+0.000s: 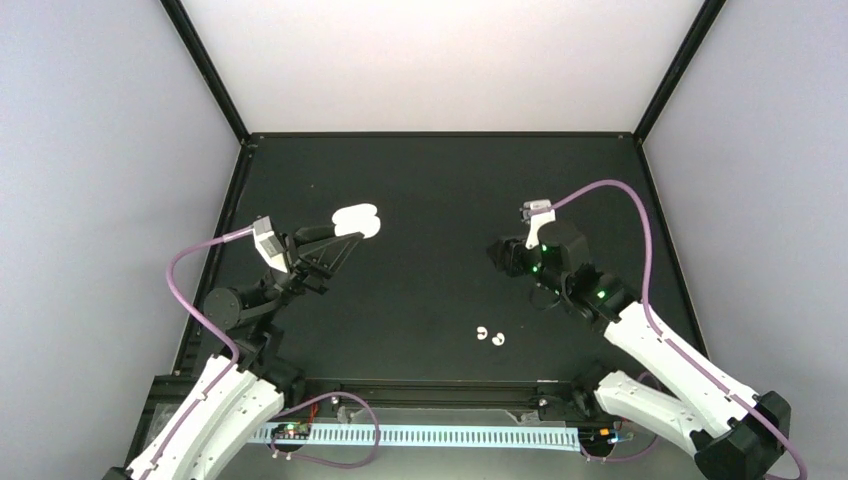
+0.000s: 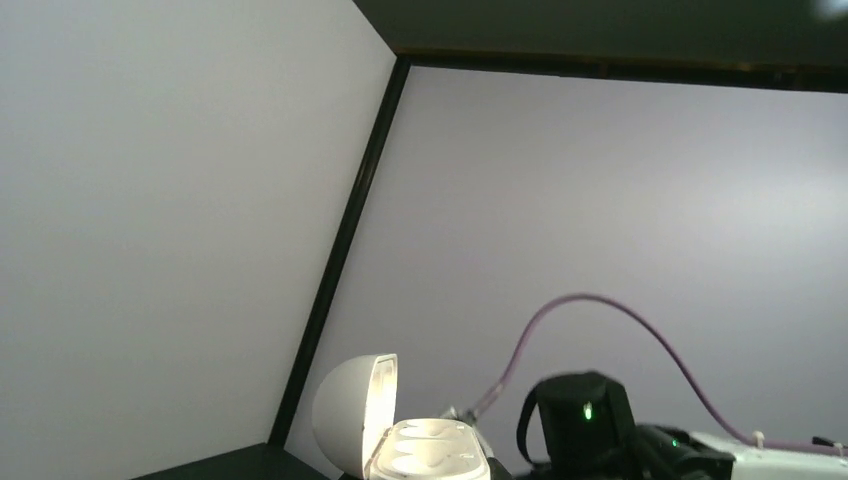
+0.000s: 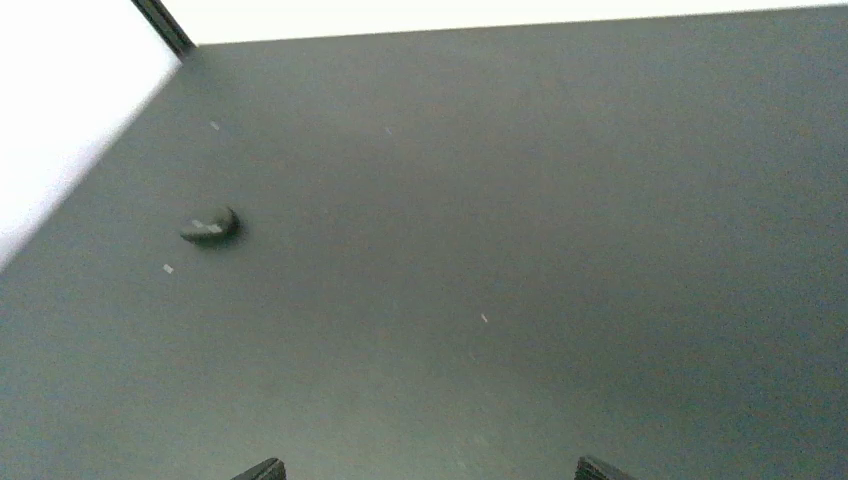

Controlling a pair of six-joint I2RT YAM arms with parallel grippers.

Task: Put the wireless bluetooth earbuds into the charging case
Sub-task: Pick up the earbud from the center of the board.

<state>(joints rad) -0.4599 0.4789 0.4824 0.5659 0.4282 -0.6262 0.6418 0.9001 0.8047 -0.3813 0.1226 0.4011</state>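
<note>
The left tool [image 1: 338,232] is clamped on the open white charging case [image 1: 357,221]. The right tool [image 1: 497,254] has its fingers apart. Two white earbuds [image 1: 484,333] lie on the bench [image 1: 420,180] near the right tool, not touching it.

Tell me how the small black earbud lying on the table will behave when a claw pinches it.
The black earbud looks rounded and smooth, so it will probably roll or squirt sideways under an off-centre pinch. It is tiny against the open right claw, so it is likely very light and easily nudged away.
</note>
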